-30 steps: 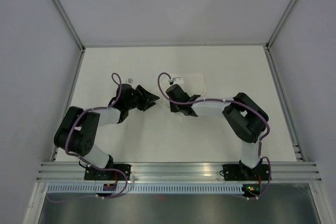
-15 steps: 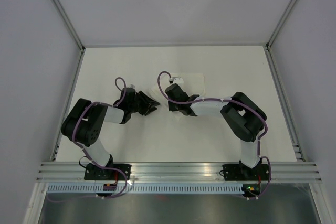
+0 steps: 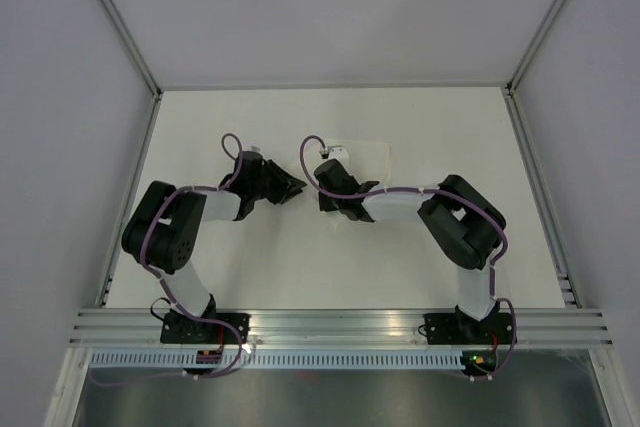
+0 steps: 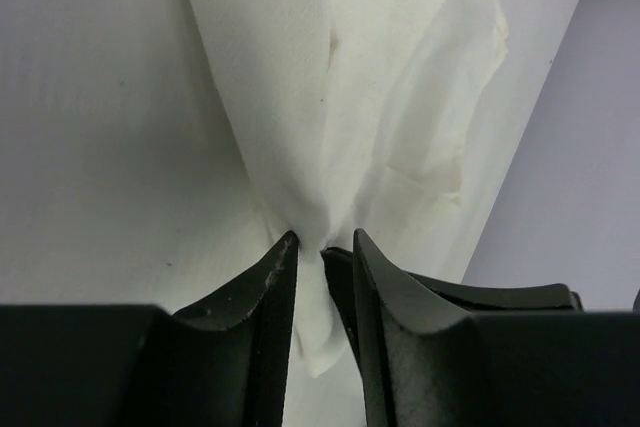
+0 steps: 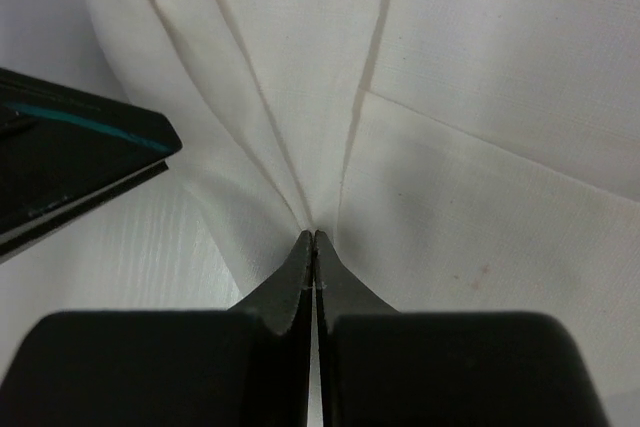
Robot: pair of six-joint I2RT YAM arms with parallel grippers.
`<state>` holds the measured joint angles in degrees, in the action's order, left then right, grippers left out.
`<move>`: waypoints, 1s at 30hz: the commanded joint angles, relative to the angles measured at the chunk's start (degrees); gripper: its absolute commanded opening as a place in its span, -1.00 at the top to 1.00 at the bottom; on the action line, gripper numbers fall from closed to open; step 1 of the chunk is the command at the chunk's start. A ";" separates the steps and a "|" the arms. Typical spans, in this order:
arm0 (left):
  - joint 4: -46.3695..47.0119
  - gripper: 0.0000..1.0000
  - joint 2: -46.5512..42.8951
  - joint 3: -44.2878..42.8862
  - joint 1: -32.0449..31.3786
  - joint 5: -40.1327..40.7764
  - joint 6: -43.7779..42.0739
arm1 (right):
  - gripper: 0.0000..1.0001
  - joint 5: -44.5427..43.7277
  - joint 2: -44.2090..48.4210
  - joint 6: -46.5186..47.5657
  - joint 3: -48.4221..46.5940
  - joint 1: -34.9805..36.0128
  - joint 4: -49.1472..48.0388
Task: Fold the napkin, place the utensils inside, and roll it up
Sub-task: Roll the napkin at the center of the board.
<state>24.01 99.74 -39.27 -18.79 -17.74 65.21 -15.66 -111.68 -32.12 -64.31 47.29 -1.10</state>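
Thin white cloth napkin (image 3: pixel 368 155) at mid-table on white tabletop (image 3: pixel 300 267), bunched into folds. Left gripper (image 4: pixel 322 243) — jaws narrow, closing on gathered cloth. Right gripper (image 5: pixel 314 237) — jaws pressed together, nipping napkin crease where folds converge. Grippers near each other.

- 2 arms: left arm (image 3: pixel 165 237), right arm (image 3: pixel 462 227).
- 2 grippers: left gripper (image 4: pixel 322 245), right gripper (image 5: pixel 314 239).
- 4 fingers (image 4: pixel 255 312) in all, 2 per gripper.
- 1 napkin (image 4: pixel 380 67), white.
- 2 purple cables (image 3: pixel 227 138), 1 per arm.
- 1 table (image 3: pixel 400 267).
- 1 metal rail (image 3: pixel 340 322) along the near edge.
- 1 dark wedge (image 5: pixel 80 152) with 1 teal stripe in the right wrist view. It's a left gripper part; utensil count unknown.
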 commanded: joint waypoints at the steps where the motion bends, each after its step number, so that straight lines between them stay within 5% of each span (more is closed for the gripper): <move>1: -5.46 0.33 0.71 -4.68 -0.29 2.53 -2.37 | 0.99 3.62 -6.01 0.92 3.41 0.35 11.47; 11: -4.76 0.35 -1.39 -6.08 0.15 0.60 -3.69 | 0.99 3.71 -6.10 1.09 3.58 0.00 11.48; 17: 3.76 0.33 -2.80 -3.63 1.03 -1.68 -1.58 | 0.99 3.62 -5.74 1.27 3.58 -0.18 11.56; 30: 0.44 0.37 6.86 -10.83 2.35 -3.80 -1.40 | 0.99 5.55 -5.48 -3.30 6.30 0.44 9.02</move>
<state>24.18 104.44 -47.09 -16.32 -19.92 63.66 -14.26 -111.72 -33.52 -63.05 46.96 -4.03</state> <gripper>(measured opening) 0.321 0.007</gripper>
